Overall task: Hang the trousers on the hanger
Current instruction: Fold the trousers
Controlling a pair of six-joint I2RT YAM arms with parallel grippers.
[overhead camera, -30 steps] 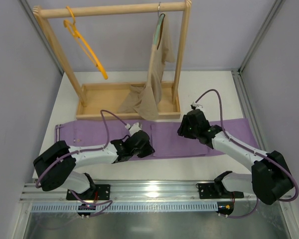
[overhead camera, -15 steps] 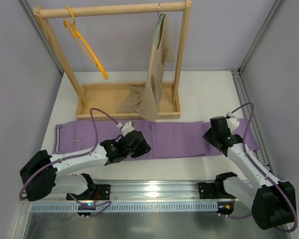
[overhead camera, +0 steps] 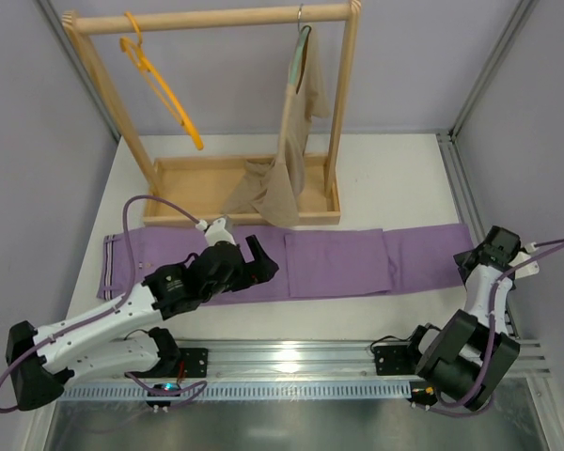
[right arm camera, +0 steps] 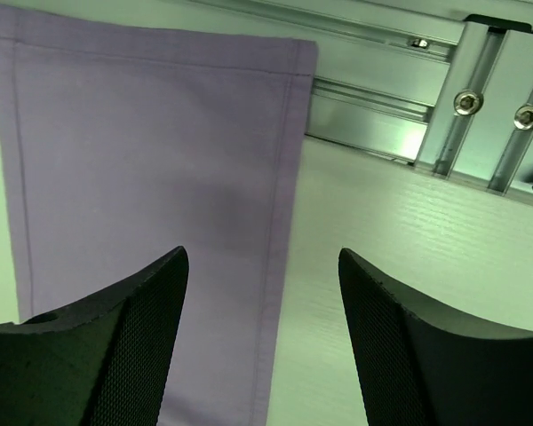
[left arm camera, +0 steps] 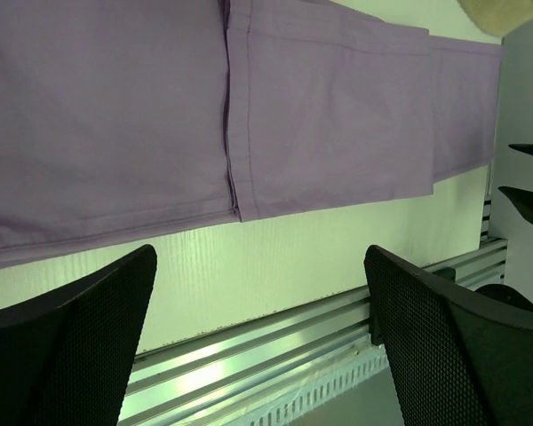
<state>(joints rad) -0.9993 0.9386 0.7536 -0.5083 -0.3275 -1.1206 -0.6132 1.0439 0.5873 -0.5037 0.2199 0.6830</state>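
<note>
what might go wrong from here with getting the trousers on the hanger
1. The left claw and right claw are both open and hold nothing, and the trousers lie flat on the table. A pinch may catch only the top layer or scrape the tabletop.
2. The orange hanger hangs tilted from the wooden rack by its hook alone. Threading such long fabric through could swing it or knock it off.

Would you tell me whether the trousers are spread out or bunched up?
Spread out: the trousers lie flat and full-length on the table before the wooden rack.
</note>
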